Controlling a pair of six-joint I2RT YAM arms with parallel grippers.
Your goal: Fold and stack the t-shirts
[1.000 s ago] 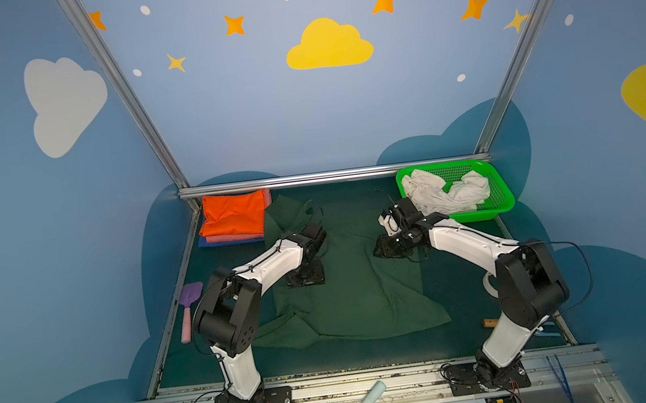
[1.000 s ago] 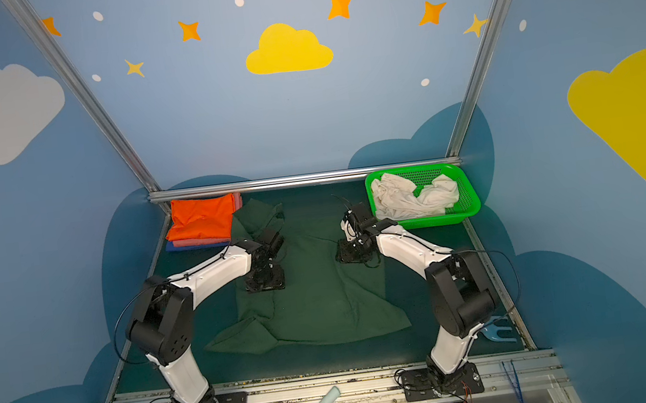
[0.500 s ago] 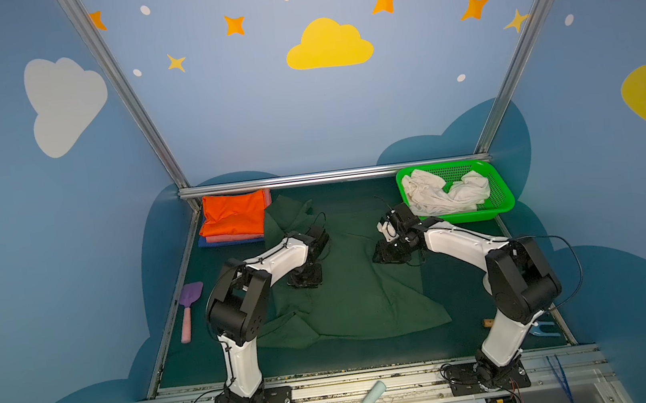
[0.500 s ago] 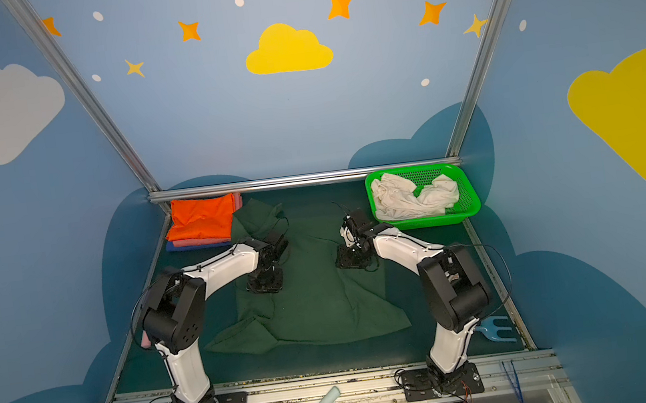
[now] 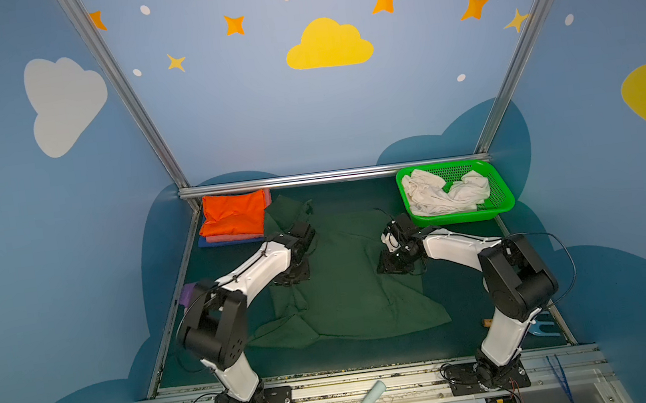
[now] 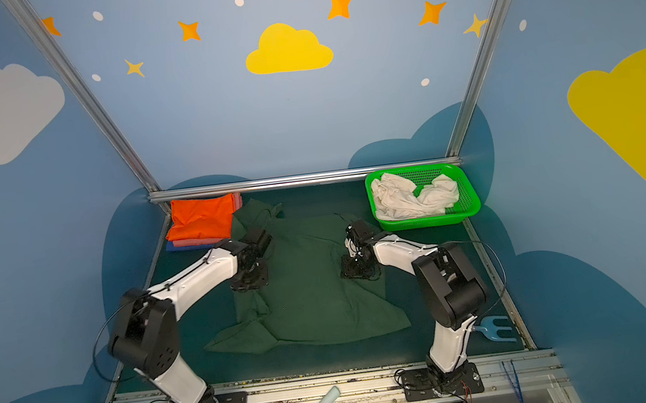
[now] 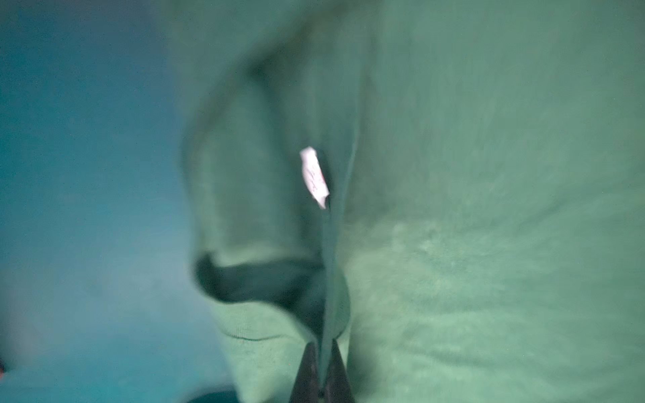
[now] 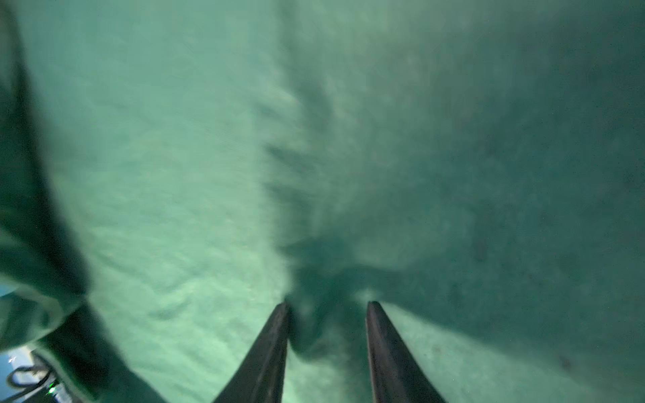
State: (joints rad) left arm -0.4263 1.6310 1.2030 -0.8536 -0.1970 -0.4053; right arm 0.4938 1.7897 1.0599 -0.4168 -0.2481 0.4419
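Both wrist views blurred, label [image 7: 314, 176] print unreadable, pink shirt [image 5: 229, 237] mostly hidden under orange shirt [image 5: 235, 217]

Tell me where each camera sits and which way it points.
Top views: high in front, angled down at the table; left arm and right arm show whole over the dark green t-shirt.
Left wrist: on the left arm, close above the shirt; left tool shut on a fold.
Right wrist: on the right arm, close above the shirt; right tool, fingers apart.
Shared: every view sees that shirt.
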